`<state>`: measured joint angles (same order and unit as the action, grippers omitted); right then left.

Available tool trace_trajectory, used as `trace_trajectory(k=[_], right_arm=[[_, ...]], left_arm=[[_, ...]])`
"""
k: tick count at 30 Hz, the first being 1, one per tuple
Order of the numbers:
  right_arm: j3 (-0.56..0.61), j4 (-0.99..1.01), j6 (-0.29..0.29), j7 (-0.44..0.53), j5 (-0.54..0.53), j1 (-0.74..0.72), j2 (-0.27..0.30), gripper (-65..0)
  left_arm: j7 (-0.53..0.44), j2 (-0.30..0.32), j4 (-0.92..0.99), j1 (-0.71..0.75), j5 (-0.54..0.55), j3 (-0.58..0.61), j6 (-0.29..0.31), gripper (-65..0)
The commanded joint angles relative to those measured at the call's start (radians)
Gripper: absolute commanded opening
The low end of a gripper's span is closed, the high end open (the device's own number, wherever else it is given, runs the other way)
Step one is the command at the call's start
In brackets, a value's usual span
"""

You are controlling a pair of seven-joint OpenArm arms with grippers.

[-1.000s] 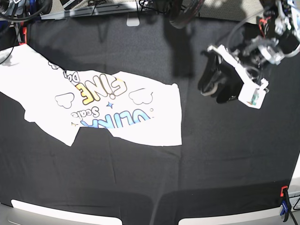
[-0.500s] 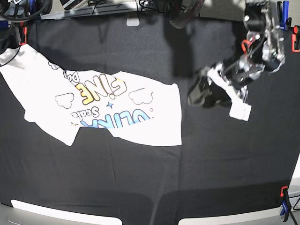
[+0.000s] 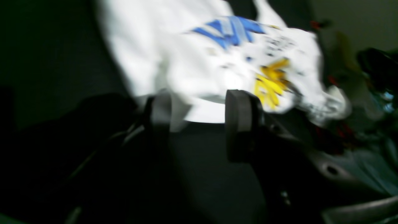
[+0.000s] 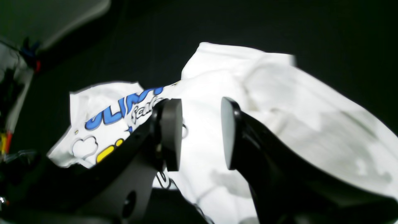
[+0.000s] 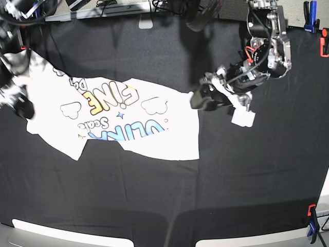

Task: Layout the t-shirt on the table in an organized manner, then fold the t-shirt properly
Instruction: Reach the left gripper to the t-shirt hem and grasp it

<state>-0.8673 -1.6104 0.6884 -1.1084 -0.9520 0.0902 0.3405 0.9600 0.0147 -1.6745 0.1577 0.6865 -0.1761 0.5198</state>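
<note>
Left fingers: spread, nothing between them, just beside the shirt's right hem edge.
Right fingers: spread, empty, over the white sleeve end at the surface's left edge.
T-shirt: print up, rumpled, lying slantwise on the left half.
Surface: black cloth, bare on the right and near side; blue clamp at the corner.

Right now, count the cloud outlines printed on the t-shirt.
2 show on the t-shirt in the base view: left cloud near the orange letters, right cloud near the shirt's right edge. Folds may hide others.
</note>
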Motion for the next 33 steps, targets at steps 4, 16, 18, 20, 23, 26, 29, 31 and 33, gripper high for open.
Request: trace_trajectory(k=[4, 16, 18, 20, 23, 26, 29, 31, 33], right_arm=[[0.094, -0.016, 0.01, 0.035, 0.112, -0.095, 0.015, -44.6], [0.127, -0.011, 0.01, 0.126, 0.434, -0.172, -0.016, -44.6], [0.127, 0.002, 0.01, 0.126, 0.434, -0.173, -0.016, -44.6], [0.127, 0.02, 0.01, 0.126, 0.454, -0.172, -0.016, -44.6], [0.127, 0.066, 0.01, 0.167, 0.533, -0.172, -0.016, -44.6], [0.127, 0.125, -0.013, 0.196, 0.585, -0.173, -0.016, -44.6], [0.127, 0.173, -0.016, 0.195, 0.611, -0.172, -0.016, -44.6], [0.127, 0.193, -0.016, 0.195, 0.612, -0.172, -0.016, -44.6], [0.127, 0.199, -0.016, 0.195, 0.612, -0.172, -0.017, -44.6]], left_arm=[[-0.063, -0.001, -0.015, -0.023, -0.006, 0.001, 0.008, -39.0], [-0.041, 0.0, 0.14, -0.271, -0.084, 0.001, -0.029, -39.0], [-0.041, -0.001, 0.245, -0.332, -0.084, 0.001, -0.029, -39.0], [-0.041, -0.001, 0.361, -0.396, -0.084, 0.001, -0.029, -39.0], [-0.04, -0.001, 0.507, -0.481, -0.084, 0.001, -0.029, -39.0], [-0.024, -0.001, 0.592, -0.539, -0.084, 0.001, -0.027, -39.0], [-0.003, -0.002, 0.62, -0.566, -0.081, 0.001, 0.002, -39.0], [-0.002, -0.004, 0.621, -0.571, -0.064, 0.001, 0.005, -39.0], [-0.004, -0.015, 0.621, -0.574, -0.061, 0.001, 0.009, -39.0]])
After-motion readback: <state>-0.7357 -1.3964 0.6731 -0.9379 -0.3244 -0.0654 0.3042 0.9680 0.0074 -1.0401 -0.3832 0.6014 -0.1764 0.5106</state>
